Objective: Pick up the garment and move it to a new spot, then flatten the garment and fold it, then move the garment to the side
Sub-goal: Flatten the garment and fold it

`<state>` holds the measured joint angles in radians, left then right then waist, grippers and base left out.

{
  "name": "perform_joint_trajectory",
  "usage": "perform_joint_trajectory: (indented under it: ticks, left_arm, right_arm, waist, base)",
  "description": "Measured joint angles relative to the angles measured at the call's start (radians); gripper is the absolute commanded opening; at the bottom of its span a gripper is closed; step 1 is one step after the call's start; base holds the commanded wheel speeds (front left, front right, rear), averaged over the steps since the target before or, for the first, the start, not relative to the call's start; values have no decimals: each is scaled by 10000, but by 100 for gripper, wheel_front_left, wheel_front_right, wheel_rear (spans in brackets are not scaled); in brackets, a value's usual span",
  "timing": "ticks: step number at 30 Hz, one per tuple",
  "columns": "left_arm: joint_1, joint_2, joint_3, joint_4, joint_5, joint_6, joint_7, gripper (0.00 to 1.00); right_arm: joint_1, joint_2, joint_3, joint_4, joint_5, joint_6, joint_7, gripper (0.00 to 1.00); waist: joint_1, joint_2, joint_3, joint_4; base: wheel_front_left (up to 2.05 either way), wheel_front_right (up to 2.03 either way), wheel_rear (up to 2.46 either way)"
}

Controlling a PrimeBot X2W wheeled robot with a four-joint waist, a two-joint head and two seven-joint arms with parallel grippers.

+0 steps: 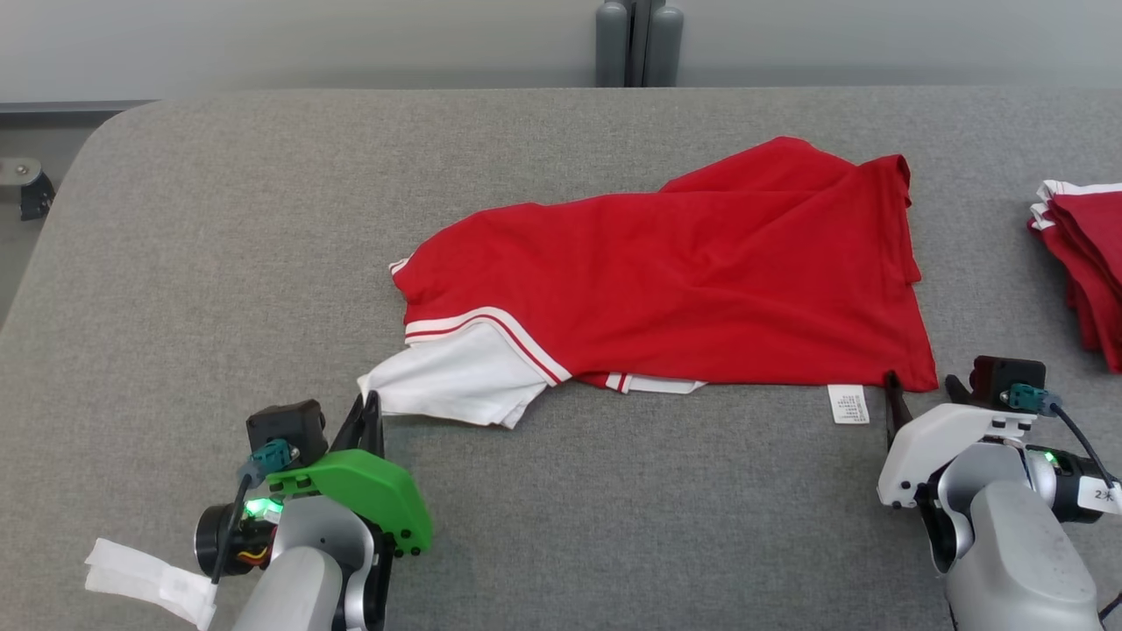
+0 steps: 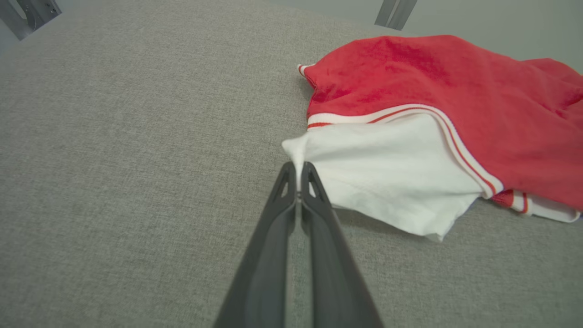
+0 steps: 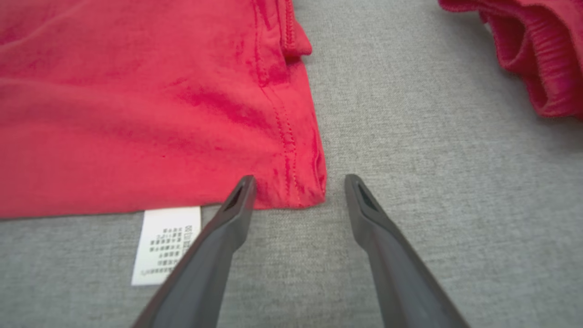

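Closest to you, by the near edge of the table [image 1: 263, 219], your left gripper [image 1: 372, 399] has its fingers pressed together, pinching the tip of the white sleeve [image 1: 447, 377]; the left wrist view shows a bit of white cloth caught right between the tips. Along that near edge to the right, your right gripper [image 1: 922, 386] is spread wide. Its tips sit either side of the garment's near right hem corner, and whether they touch the cloth I can't tell. The white care label [image 1: 848, 404] lies flat just beside it. The red garment [image 1: 684, 272] sprawls rumpled across the middle of the table. A pile of red clothes [image 1: 1082, 263] sits at the right edge, and grey posts [image 1: 640, 39] stand past the far edge.
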<state>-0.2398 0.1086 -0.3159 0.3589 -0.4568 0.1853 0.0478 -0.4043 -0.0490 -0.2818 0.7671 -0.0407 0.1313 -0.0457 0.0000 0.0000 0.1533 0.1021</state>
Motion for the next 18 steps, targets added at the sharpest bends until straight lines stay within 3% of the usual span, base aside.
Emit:
perform_joint_trajectory:
  ticks: [3, 4, 5, 13, 18]
  left_arm:
    - [83, 19, -31, -215, 0, 12, 10, 0]
    - [89, 25, -29, -282, -2, 13, 8, 0]
    - [95, 31, -35, -316, -4, 15, 2, 0]
    - [167, 192, -71, -782, -35, -94, -366, 0]
    - [-49, 397, 15, -1490, 98, -138, -777, 0]
  right_arm:
    - [-258, -31, 153, 462, 54, 0, 10, 37]
    - [-360, -44, 240, 629, 127, 0, 86, 28]
    - [-420, -56, 309, 742, 188, 0, 94, 0]
    - [-636, -178, 1170, 882, 1241, 0, -715, 0]
    - [-635, -395, 2038, -303, 2226, 0, -1620, 0]
  waist:
    - [0, 0, -12, -28]
    - [0, 0, -20, -45]
    - [0, 0, -30, -61]
    - [0, 0, -251, -273]
    - [0, 0, -546, -413]
  base:
    - [0, 0, 0]
    - [0, 0, 0]
    - [0, 0, 0]
    - [0, 0, 0]
    - [0, 0, 0]
